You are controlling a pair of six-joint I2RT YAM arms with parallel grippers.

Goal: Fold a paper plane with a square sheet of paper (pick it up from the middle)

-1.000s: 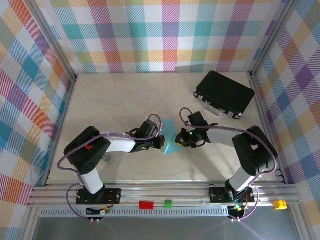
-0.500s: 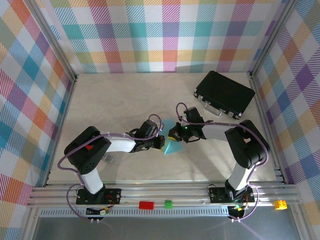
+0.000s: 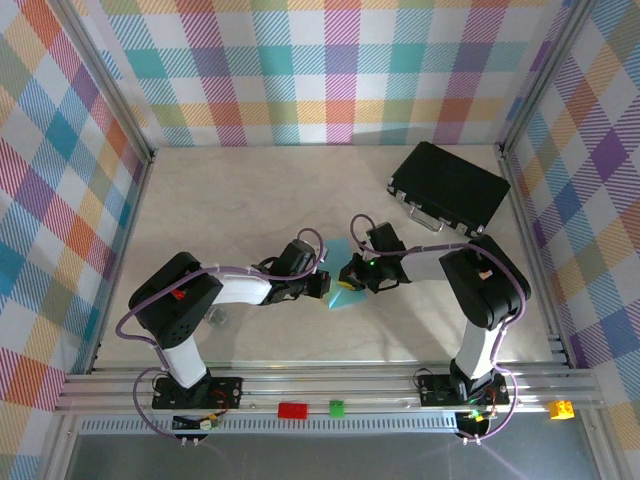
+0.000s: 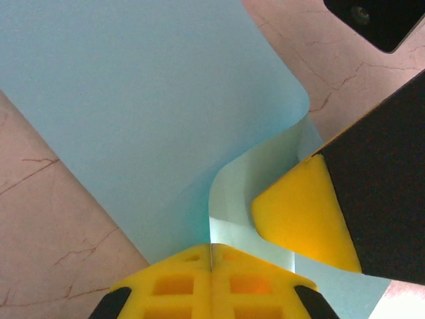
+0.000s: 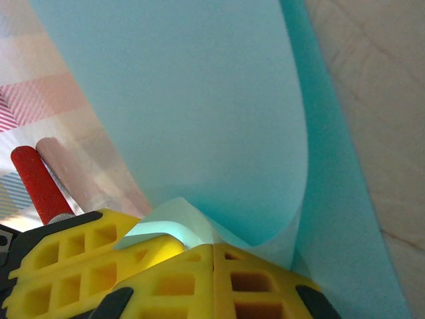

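The right end effector (image 3: 353, 273) has slid toward the left end effector (image 3: 319, 286), bowing the square sheet of paper (image 4: 146, 100) (both pinch it tight); a crease seems under way.

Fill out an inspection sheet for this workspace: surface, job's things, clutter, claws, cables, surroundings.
Surface: pale table with a faint marbled grain.
Job's things: light-blue paper, mid-table, curled up between the two claws; not yet a plane.
Clutter: black case, shut, at the far right; red, green and yellow blocks on the front rail.
Claws: left claw shut on the paper; right claw shut on the paper, close beside the left one.
Cables: purple cables run along both arms; none lies on the paper.
Surroundings: plaid walls on three sides.
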